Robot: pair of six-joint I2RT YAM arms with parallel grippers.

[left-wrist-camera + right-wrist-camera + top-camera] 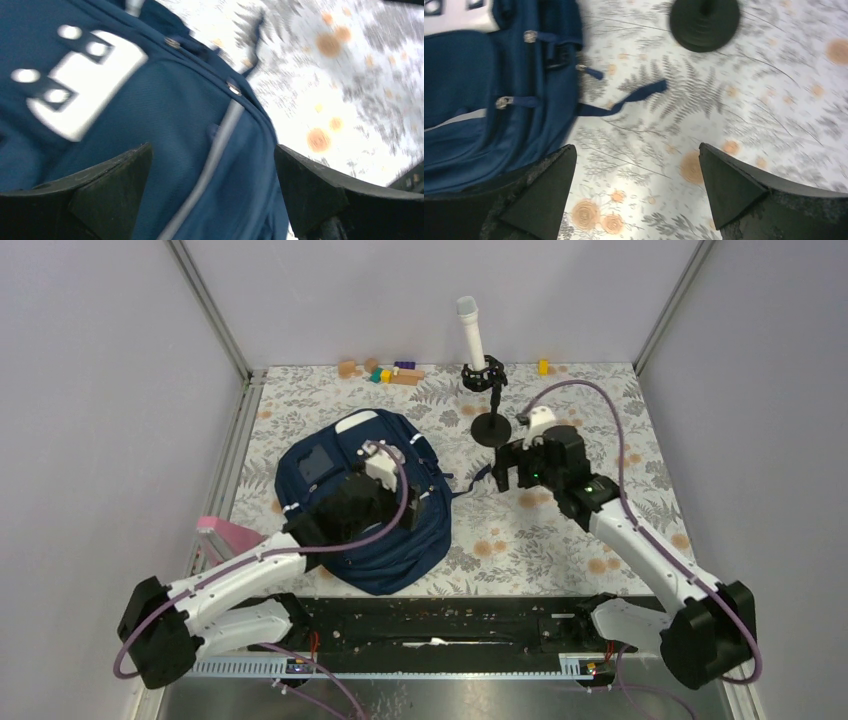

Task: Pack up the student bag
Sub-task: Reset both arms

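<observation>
The student bag (400,560), navy blue with white-grey patches, lies flat on the flowered tabletop at centre left. My left gripper (424,510) hovers just above its right side, open and empty. In the left wrist view the gripper (212,148) stands over the bag's fabric (175,110), with the grey zipper trim (216,152) between the fingers and a white patch (75,90) to the left. My right gripper (508,480) is open and empty above the table, right of the bag. In the right wrist view the gripper (636,148) is over bare cloth, with the bag (469,110) and a loose strap (624,100) to the left.
A black stand base (490,428) holding a white microphone (470,330) stands at the back centre, close to my right gripper; the base also shows in the right wrist view (704,22). Coloured blocks (385,370) and a yellow block (543,366) lie at the back. A pink object (225,533) sits at the left edge.
</observation>
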